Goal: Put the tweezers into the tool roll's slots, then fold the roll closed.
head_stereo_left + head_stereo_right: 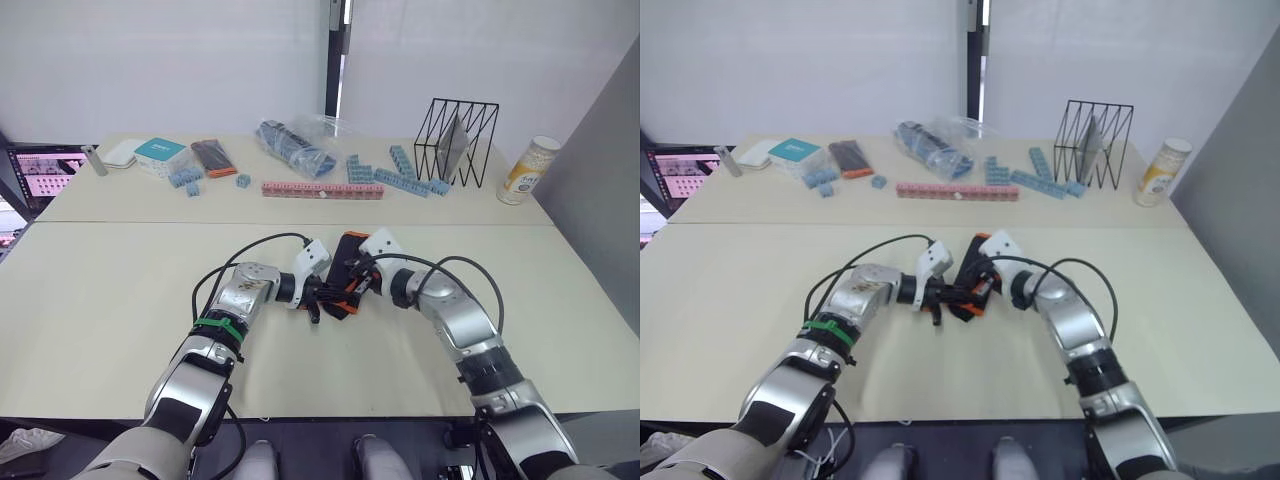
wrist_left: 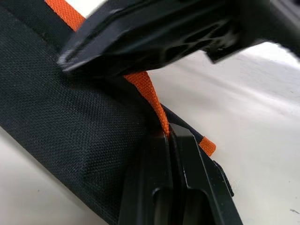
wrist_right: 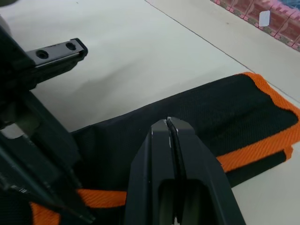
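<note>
The tool roll (image 1: 347, 262) lies folded in the middle of the near table, black fabric with orange trim (image 3: 262, 145). Both grippers meet at it. My left gripper (image 2: 169, 135) is shut on the roll's orange strip (image 2: 149, 91) at the roll's near end (image 1: 322, 296). My right gripper (image 3: 168, 121) is shut, its tips against the black outer fabric (image 3: 220, 108); whether it pinches any cloth is unclear. In the left wrist view the right gripper's fingers (image 2: 159, 33) cross close above. The tweezers and the slots are hidden.
On the far table lie a pink block strip (image 1: 322, 189), blue blocks (image 1: 405, 178), a clear plastic bag (image 1: 298, 143), a black wire rack (image 1: 456, 140), a canister (image 1: 527, 170), a teal box (image 1: 160, 152) and a black-and-orange packet (image 1: 213, 157). A screen (image 1: 40, 175) stands at left.
</note>
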You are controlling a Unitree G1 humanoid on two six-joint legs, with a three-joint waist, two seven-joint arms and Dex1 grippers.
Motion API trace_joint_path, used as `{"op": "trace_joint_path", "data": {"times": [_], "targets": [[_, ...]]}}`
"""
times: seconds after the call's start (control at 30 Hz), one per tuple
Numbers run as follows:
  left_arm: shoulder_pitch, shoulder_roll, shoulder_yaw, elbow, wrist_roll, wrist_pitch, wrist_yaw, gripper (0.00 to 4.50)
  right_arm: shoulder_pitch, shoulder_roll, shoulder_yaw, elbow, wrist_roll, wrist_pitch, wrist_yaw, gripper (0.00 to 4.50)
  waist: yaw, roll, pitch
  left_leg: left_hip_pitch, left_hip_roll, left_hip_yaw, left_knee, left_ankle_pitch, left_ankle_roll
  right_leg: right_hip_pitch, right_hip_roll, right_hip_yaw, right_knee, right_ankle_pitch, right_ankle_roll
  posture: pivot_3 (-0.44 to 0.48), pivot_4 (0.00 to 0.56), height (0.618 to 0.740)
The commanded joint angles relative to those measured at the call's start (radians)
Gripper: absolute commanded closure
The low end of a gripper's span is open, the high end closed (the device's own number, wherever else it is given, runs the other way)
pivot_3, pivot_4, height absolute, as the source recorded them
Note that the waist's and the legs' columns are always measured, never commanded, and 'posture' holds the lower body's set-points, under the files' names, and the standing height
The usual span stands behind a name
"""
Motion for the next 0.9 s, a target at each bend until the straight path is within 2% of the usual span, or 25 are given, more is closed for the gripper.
{"op": "trace_joint_path", "data": {"times": [0.03,0.07,0.1,0.4,0.47,0.5,0.8,0.9], "targets": [[0.038,0.006,-0.040,-0.002,0.031,0.015,-0.032,4.48,-0.002,-0.014,0.011,0.066,-0.045,-0.023,-0.003,4.50,-0.001,0.000,0.000,0.000,0.000,0.000,0.000,0.000,0.000,0.000,0.000,0.000,0.000,0.000,0.000,0.000,0.150,0.737],[0.037,0.008,-0.035,-0.012,0.027,0.018,-0.031,4.48,0.001,-0.019,0.017,0.079,-0.058,-0.023,-0.003,4.50,-0.002,0.000,0.000,0.000,0.000,0.000,0.000,0.000,0.000,0.000,0.000,0.000,0.000,0.000,0.000,0.000,0.150,0.737],[0.037,0.013,-0.027,-0.027,0.016,0.030,-0.040,4.19,0.007,-0.022,0.020,0.090,-0.065,-0.019,-0.001,4.50,-0.002,0.000,0.000,0.000,0.000,0.000,0.000,0.000,0.000,0.000,0.000,0.000,0.000,0.000,0.000,0.000,0.150,0.737],[0.019,0.117,0.076,-0.172,-0.100,0.074,-0.150,1.28,0.041,-0.038,0.059,0.112,-0.110,-0.014,0.037,4.50,-0.009,0.000,0.000,0.002,0.000,0.000,0.000,0.000,0.000,0.000,0.000,0.000,0.002,0.000,0.000,0.000,0.150,0.737],[0.011,0.129,0.099,-0.183,-0.122,0.091,-0.150,1.28,0.046,-0.037,0.053,0.108,-0.108,-0.012,0.041,4.50,-0.014,0.000,0.000,0.002,0.000,0.000,0.000,0.000,0.000,0.000,0.000,0.000,0.002,0.000,0.000,0.000,0.150,0.737],[0.009,0.130,0.101,-0.182,-0.125,0.092,-0.152,1.45,0.049,-0.035,0.047,0.104,-0.102,-0.010,0.044,4.50,-0.013,0.000,0.000,0.002,0.000,0.000,0.000,0.000,0.000,0.001,0.000,0.000,0.002,0.000,0.000,0.000,0.150,0.737],[0.019,0.022,0.096,-0.128,-0.088,0.019,-0.054,4.41,0.063,-0.019,0.019,0.058,-0.079,-0.021,0.062,4.50,-0.007,0.000,0.000,0.001,0.000,0.000,0.000,0.000,0.000,0.000,0.000,0.000,0.001,0.000,0.000,0.000,0.150,0.737],[0.019,0.000,0.065,-0.067,-0.044,-0.014,-0.022,4.47,0.062,-0.004,-0.001,0.030,-0.051,-0.055,0.076,4.50,-0.010,0.000,0.000,0.001,0.000,0.000,0.000,0.000,0.000,0.000,0.000,0.000,0.001,0.000,0.000,0.000,0.150,0.737]]}}
